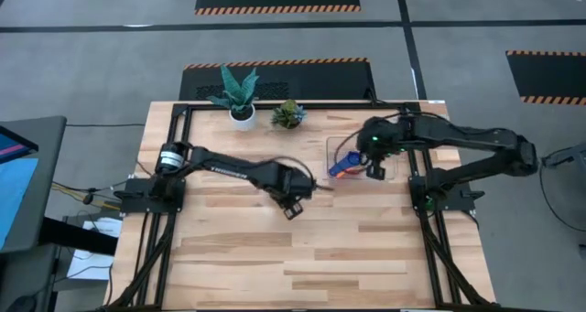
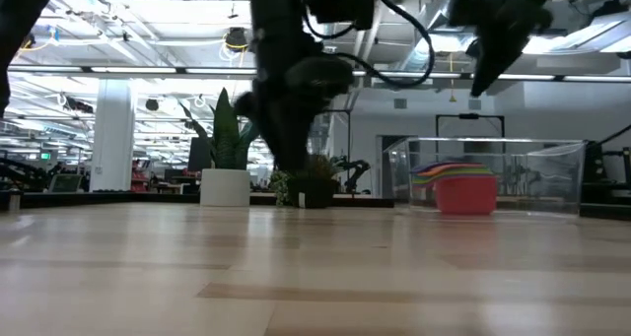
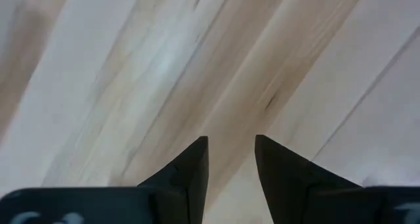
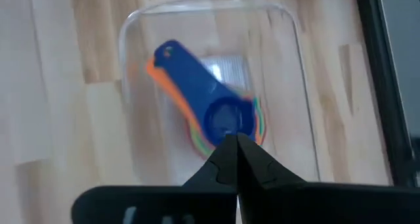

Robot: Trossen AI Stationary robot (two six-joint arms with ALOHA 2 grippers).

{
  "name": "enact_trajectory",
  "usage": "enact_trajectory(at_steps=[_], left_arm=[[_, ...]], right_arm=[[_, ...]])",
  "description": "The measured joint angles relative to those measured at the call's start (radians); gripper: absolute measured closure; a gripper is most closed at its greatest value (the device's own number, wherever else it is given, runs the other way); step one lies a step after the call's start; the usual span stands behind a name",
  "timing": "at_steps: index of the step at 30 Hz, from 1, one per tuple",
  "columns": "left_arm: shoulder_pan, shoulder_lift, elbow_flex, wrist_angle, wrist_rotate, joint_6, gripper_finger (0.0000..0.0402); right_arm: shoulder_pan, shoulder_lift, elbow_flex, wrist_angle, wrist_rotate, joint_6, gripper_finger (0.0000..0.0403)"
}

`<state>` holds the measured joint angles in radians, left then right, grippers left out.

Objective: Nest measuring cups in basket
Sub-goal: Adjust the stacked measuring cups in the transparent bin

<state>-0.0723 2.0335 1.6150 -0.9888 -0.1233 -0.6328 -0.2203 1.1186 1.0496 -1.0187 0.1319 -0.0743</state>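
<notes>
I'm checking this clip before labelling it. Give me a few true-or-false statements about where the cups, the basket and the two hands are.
1. The measuring cups sit stacked inside the clear basket. True.
2. The top cup of the stack is yellow. False: the top one is dark blue, its handle lying over an orange one.
3. The right hand is above the basket with its fingers shut and holds nothing. True.
4. The left hand is gripping a cup. False: its fingers stand apart over bare table, with nothing between them.
5. Two potted plants stand at the table's far edge. True.
</notes>
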Motion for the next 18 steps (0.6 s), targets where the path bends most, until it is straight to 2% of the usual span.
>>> enact_trajectory(at_steps=[2,6,8,12,18], left_arm=[[-0.034,-0.008,-0.001,-0.06,-0.051,-0.041,0.0288],[-0.097,-0.031,0.0,-0.135,-0.145,-0.124,0.0288],[-0.118,-0.045,-0.001,-0.17,-0.18,-0.177,0.0288],[-0.145,-0.061,0.0,-0.264,-0.229,-0.264,0.0288],[-0.157,-0.061,0.0,-0.322,-0.24,-0.29,0.0288]], right_arm=[[-0.022,0.036,-0.011,0.055,-0.013,-0.051,0.0393],[-0.054,0.104,-0.037,0.215,-0.149,-0.149,0.0391],[-0.064,0.151,-0.047,0.263,-0.182,-0.177,0.0392],[-0.081,0.251,-0.058,0.289,-0.183,-0.233,0.0394],[-0.091,0.363,-0.058,0.414,-0.175,-0.274,0.0393]])
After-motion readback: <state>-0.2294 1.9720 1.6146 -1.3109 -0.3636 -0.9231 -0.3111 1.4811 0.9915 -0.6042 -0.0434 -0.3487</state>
